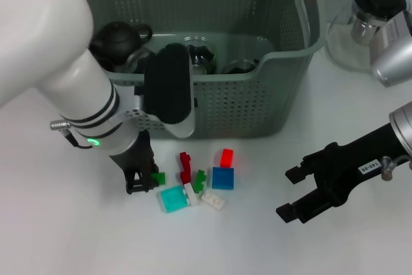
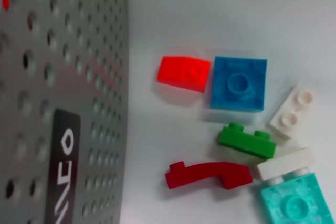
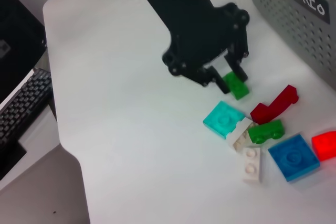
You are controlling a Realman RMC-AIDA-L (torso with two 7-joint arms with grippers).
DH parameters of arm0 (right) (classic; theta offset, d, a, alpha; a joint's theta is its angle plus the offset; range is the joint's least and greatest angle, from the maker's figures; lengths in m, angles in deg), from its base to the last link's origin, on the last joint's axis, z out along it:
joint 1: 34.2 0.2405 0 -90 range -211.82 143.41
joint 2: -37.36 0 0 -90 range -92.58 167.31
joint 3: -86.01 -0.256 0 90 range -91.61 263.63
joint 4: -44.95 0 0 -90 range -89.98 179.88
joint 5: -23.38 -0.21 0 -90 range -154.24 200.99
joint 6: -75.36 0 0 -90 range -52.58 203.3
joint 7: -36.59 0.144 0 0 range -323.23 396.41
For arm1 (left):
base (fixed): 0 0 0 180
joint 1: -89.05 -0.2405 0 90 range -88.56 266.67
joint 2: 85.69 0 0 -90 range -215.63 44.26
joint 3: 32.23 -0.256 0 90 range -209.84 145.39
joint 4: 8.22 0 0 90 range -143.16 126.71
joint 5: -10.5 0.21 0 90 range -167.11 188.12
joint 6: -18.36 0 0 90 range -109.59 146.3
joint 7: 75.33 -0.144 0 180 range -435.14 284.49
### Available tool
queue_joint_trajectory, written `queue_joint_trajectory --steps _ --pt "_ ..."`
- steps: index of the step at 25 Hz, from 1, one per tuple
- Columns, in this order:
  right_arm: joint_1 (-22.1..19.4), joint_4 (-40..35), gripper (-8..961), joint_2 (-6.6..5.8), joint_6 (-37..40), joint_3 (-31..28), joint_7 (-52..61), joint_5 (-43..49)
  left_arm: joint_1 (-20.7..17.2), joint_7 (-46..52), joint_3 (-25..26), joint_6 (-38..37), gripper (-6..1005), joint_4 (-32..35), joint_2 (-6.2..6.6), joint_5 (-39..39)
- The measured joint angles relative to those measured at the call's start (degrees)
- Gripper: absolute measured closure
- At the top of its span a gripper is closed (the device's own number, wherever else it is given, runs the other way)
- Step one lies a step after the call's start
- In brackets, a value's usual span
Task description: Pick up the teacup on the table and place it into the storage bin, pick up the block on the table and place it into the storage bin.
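The left gripper's [image 1: 141, 183] fingers [image 3: 209, 75] are down on the worktop [image 1: 77, 236], set around a small green block [image 3: 235, 85] with a tip on either side of it; whether they press on it I cannot tell. That block sits at the near-left edge of a small scatter of blocks just in front of the bin [image 1: 257, 94].

The right gripper [image 1: 297, 191] hovers over bare worktop well to the right of the scatter, its fingers [image 1: 293, 173] spread apart and holding nothing.

Nearest in the scatter lies a teal square plate [image 1: 172, 198], with a white brick [image 1: 213, 201] beside it and a thin white piece [image 1: 191, 193] between the two. Just beyond them are a second green brick [image 1: 199, 180] and a blue square plate [image 1: 223, 178]. A dark red curved piece [image 1: 185, 167] lies next to the green brick, and a bright red block [image 1: 226, 157] lies farthest of the group, just beyond the blue plate and closest to the bin.

The bin's perforated front wall carries a black label with white letters [image 2: 62, 166]. Inside it sit a black teapot [image 1: 116, 40] and some glassware [image 1: 199, 53], hard to make out. To the right of the bin, at the far edge of the worktop, stands a glass pot with a black lid [image 1: 367, 17].
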Motion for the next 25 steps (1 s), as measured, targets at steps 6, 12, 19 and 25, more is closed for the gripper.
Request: queue_joint_trajectory --steps 6,12,19,25 --pt "0.1 2.2 8 -1.05 0.1 -0.6 -1.7 0.0 -4.4 1.0 6.3 -12.6 809 16.2 -0.15 -6.1" --pt "-0.2 3.4 9 -1.54 1.1 -0.7 -3.0 0.0 -4.9 3.2 18.5 -21.1 808 23.9 -0.01 -23.1" --pt "-0.4 3.4 9 -1.65 2.0 -1.1 -3.9 0.0 4.2 12.7 30.7 -17.3 807 22.1 0.87 -28.1" --pt "-0.4 3.1 9 -2.07 2.0 -1.1 -4.1 0.0 13.1 18.2 30.9 -5.1 809 8.7 5.33 -24.5"
